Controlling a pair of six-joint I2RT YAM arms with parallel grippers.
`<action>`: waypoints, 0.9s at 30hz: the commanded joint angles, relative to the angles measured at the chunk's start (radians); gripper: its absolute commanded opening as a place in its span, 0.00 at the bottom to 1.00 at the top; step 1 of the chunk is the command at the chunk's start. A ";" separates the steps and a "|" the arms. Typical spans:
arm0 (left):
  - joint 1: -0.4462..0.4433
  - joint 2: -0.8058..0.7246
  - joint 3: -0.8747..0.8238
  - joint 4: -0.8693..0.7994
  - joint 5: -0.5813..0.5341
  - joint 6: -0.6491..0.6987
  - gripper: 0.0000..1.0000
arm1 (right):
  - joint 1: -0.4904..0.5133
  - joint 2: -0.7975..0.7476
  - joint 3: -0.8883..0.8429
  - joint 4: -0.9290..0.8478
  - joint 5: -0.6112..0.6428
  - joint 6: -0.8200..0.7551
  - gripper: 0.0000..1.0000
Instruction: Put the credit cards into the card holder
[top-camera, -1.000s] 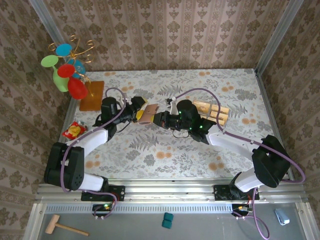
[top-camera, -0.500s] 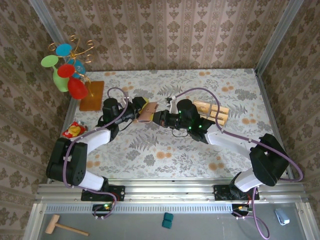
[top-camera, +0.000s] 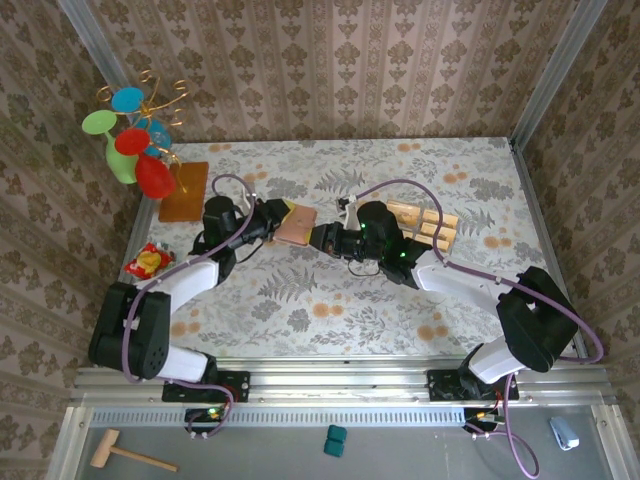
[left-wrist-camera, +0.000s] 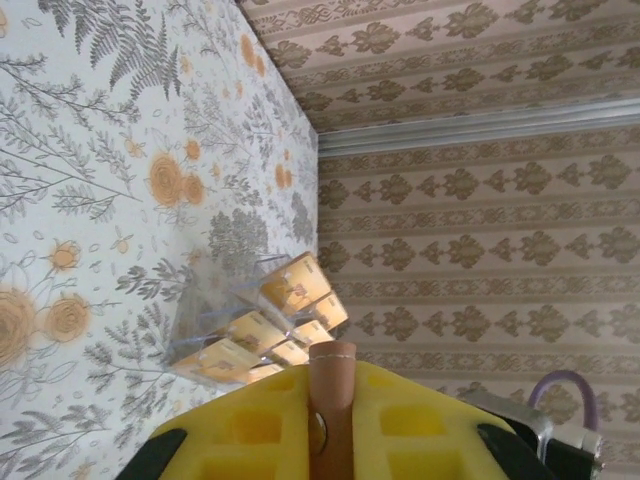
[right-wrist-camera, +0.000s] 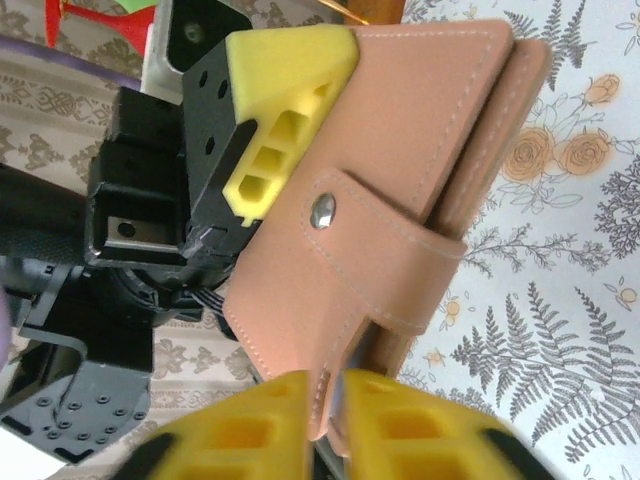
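Left jaws just clamped on card holder (top-camera: 297, 225), mid-table, lifted. Right jaws narrow at its right edge, easing; can't tell if gripping. Handover, I reckon. Credit cards (top-camera: 425, 222) wait further right.

My top camera looks steeply down from above and behind the arm bases and takes in the whole table (top-camera: 330, 300). My left wrist camera sights low across the table toward the far wall (left-wrist-camera: 480, 220). The right wrist camera sits very close. All three share the card holder (top-camera: 297, 225).
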 joint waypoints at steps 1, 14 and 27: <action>0.000 -0.068 0.043 -0.145 -0.024 0.165 0.11 | -0.016 -0.025 -0.016 -0.050 0.015 -0.023 0.37; -0.094 -0.202 0.083 -0.418 -0.277 0.567 0.10 | 0.007 -0.038 0.242 -0.615 0.251 -0.263 0.62; -0.189 -0.265 0.060 -0.394 -0.471 0.495 0.08 | 0.123 0.081 0.370 -0.624 0.395 -0.300 0.66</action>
